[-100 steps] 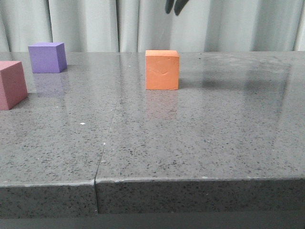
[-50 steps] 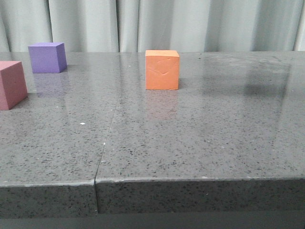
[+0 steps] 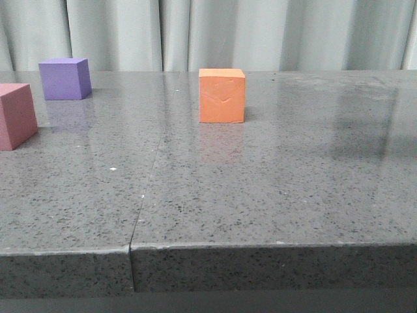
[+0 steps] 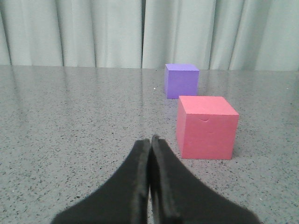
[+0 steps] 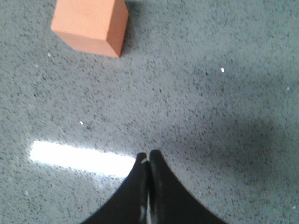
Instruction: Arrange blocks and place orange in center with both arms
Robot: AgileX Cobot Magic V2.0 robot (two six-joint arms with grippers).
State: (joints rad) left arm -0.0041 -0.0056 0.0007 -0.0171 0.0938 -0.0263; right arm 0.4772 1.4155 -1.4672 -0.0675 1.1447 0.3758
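Observation:
The orange cube (image 3: 221, 96) stands near the middle of the grey table, a small curved dent on its front face. Far left sits the purple cube (image 3: 64, 78), and the pink-red cube (image 3: 15, 115) is cut by the left frame edge. Neither arm shows in the front view. My left gripper (image 4: 150, 140) is shut and empty, low over the table, short of the pink-red cube (image 4: 206, 127) with the purple cube (image 4: 181, 80) behind it. My right gripper (image 5: 148, 154) is shut and empty, high above the table, the orange cube (image 5: 91, 25) well ahead of it.
The speckled grey stone table (image 3: 273, 182) has a seam (image 3: 146, 189) running toward its front edge. A pale curtain (image 3: 208, 32) hangs behind the table. A bright light reflection (image 5: 79, 158) lies on the surface below my right gripper.
The right gripper's tips, seen at the top of the front view earlier, have moved out of that view. The three cubes have not moved.

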